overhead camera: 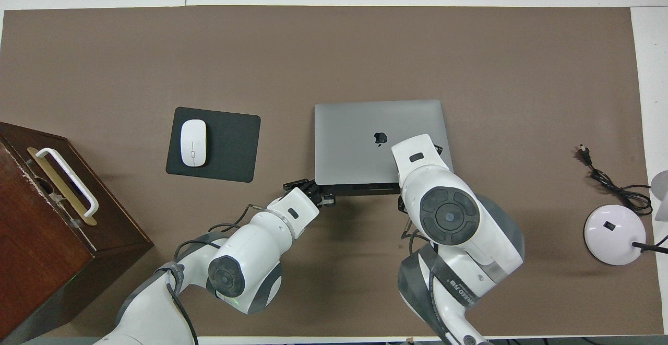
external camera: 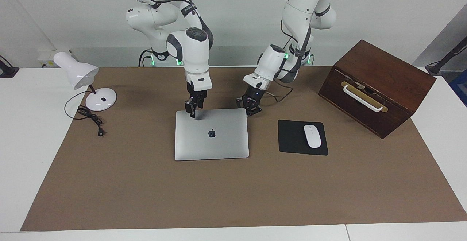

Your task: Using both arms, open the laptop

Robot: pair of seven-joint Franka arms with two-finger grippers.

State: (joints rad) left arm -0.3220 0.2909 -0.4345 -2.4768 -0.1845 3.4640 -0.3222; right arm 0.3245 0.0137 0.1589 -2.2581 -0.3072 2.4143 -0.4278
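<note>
The brown mat (external camera: 233,190) covers most of the table, and the stretch of it past the laptop, away from the robots, lies bare and open. The wooden box (external camera: 377,86) with a white handle stands toward the left arm's end, well apart from both grippers. The laptop (external camera: 215,139) lies flat and closed at the middle of the mat, logo up, its edge nearest the robots directly under both grippers.

The right gripper (external camera: 192,113) points straight down onto the lid near the corner at the right arm's end, its tip hovering clear of the surface; I cannot tell how its fingers stand. The left gripper (external camera: 253,109) comes in slantwise, low at the other near corner, right against the laptop's edge, its fingertips pressed together.

Beside the left gripper, toward the box, the black pad (external camera: 293,139) lies just beside the laptop with a strip of mat between them, and the white mouse (external camera: 312,136) rests on it. The white lamp (external camera: 85,82) and its cord (external camera: 91,119) sit well clear of the right gripper, at the mat's edge.
</note>
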